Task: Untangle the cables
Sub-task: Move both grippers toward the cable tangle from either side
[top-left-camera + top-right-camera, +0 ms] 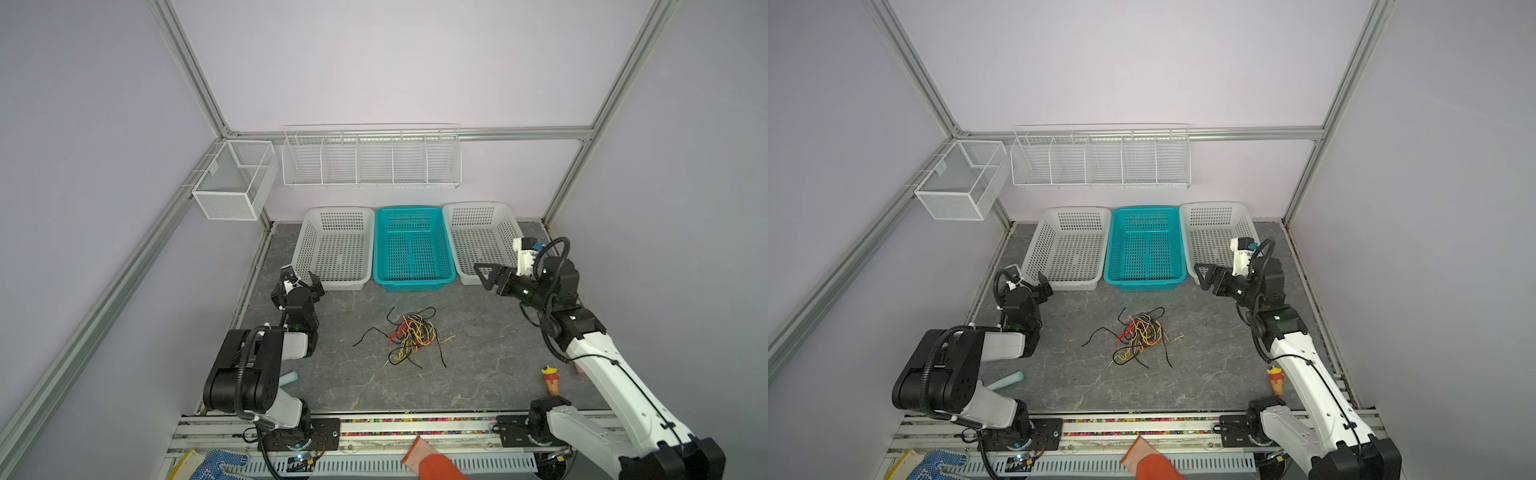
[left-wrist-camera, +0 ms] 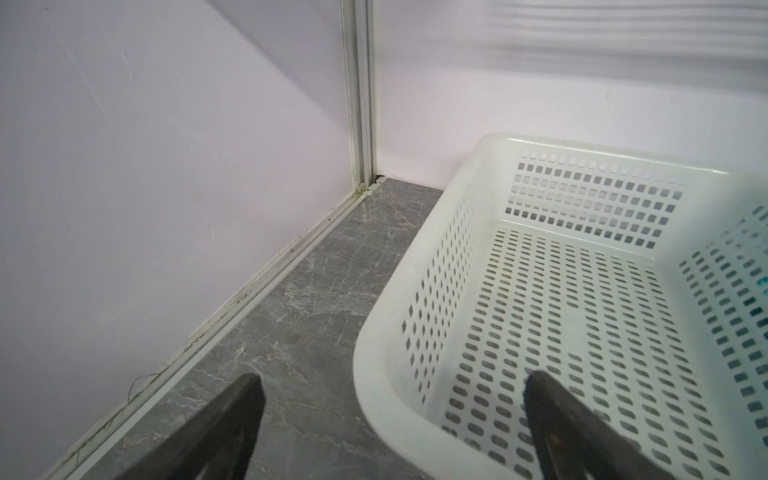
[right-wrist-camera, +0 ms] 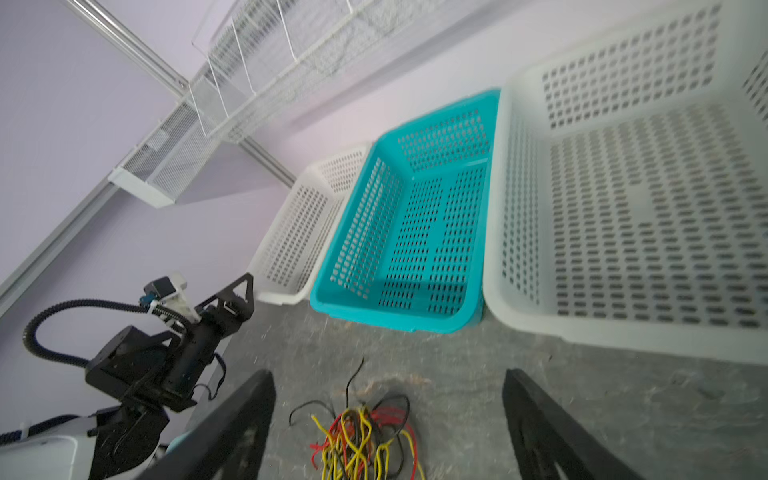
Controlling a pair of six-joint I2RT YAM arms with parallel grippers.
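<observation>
Cables [image 1: 411, 337]: light, limp, snag-prone. Heaped on counter [image 1: 478, 374], ahead of and below empty, wide-apart right jaws, well apart from left jaws, likewise spread. Probably best pinched at a stray black end.

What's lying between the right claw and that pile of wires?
Nothing: between the right gripper and the cables there is only bare table, as both top views show.

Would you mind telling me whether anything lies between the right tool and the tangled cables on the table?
Nothing visible does. The right tool is open, apart from the cables, and in both top views only bare tabletop lies between them.
</observation>
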